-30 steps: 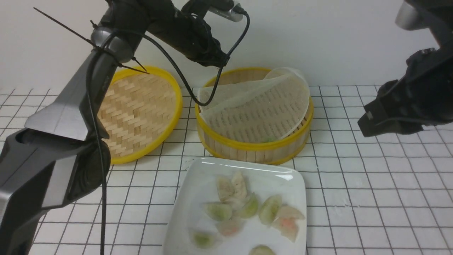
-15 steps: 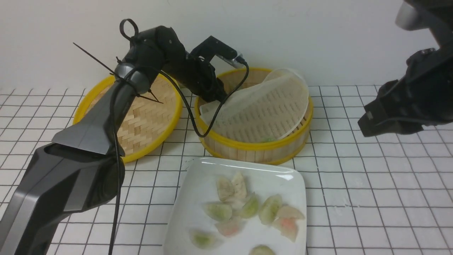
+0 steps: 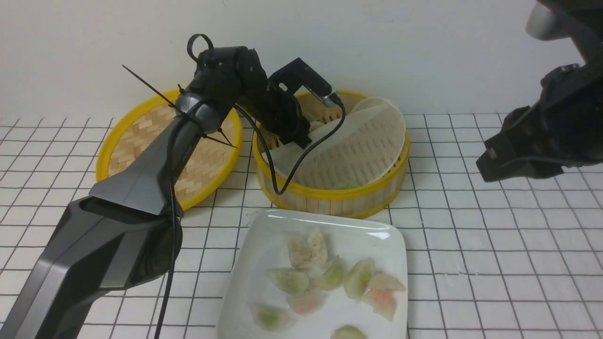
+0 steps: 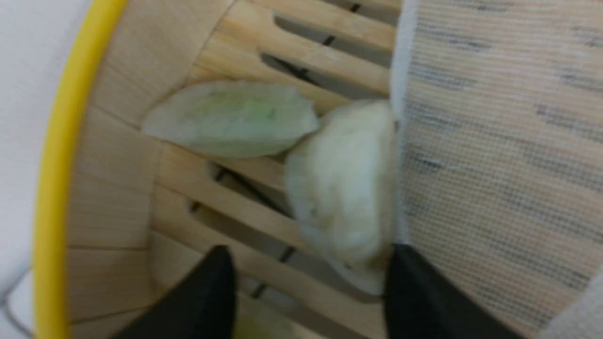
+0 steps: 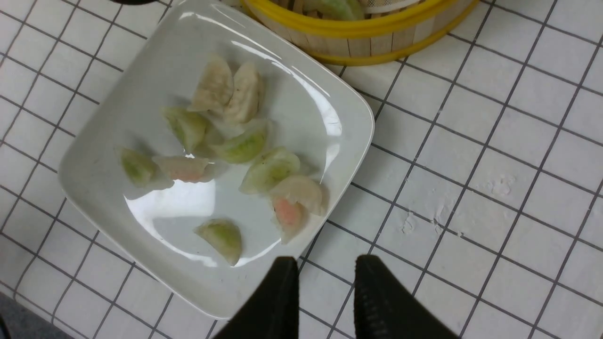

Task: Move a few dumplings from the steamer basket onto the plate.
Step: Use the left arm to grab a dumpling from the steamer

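Front view: the left gripper (image 3: 306, 139) reaches down inside the steamer basket (image 3: 330, 193), beside the thin white liner (image 3: 353, 150). In the left wrist view its fingers stand apart, near a pale dumpling (image 4: 348, 188) at the liner's edge — a greenish dumpling (image 4: 233, 117) lies against it on the slats. Several more dumplings (image 5: 271, 169) sit on the white plate (image 5: 103, 155), in front of the basket. The right gripper (image 5: 327, 268) — fingers also apart — holds nothing.

Basket wall (image 4: 52, 188) and liner sheet (image 4: 499, 132): flanking the left pincer (image 4: 308, 278), restricting sideways passage. Worktop (image 3: 471, 245) beneath the right pincer (image 5: 327, 263): offering free passage beside the plate (image 5: 155, 235).
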